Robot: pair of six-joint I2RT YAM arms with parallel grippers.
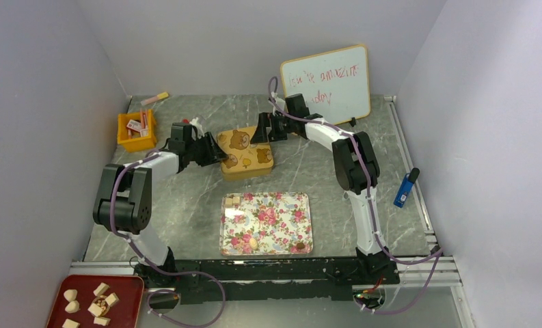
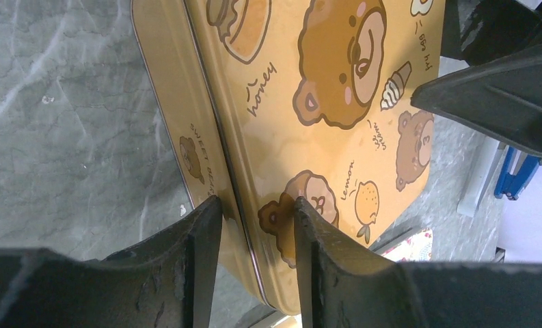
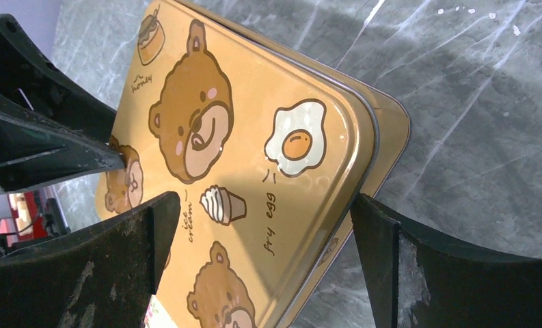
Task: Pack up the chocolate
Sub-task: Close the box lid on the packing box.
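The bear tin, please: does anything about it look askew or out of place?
Yes. The lid sits askew on the base: in the right wrist view the base's corner juts out beyond the lid's rim, so the two do not line up. The left gripper pinches the lid's edge between its jaws.

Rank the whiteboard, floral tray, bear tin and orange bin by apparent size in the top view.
Largest: floral tray and whiteboard, too alike to rank.
Next: bear tin, partly covered by the arms.
Smallest: orange bin.
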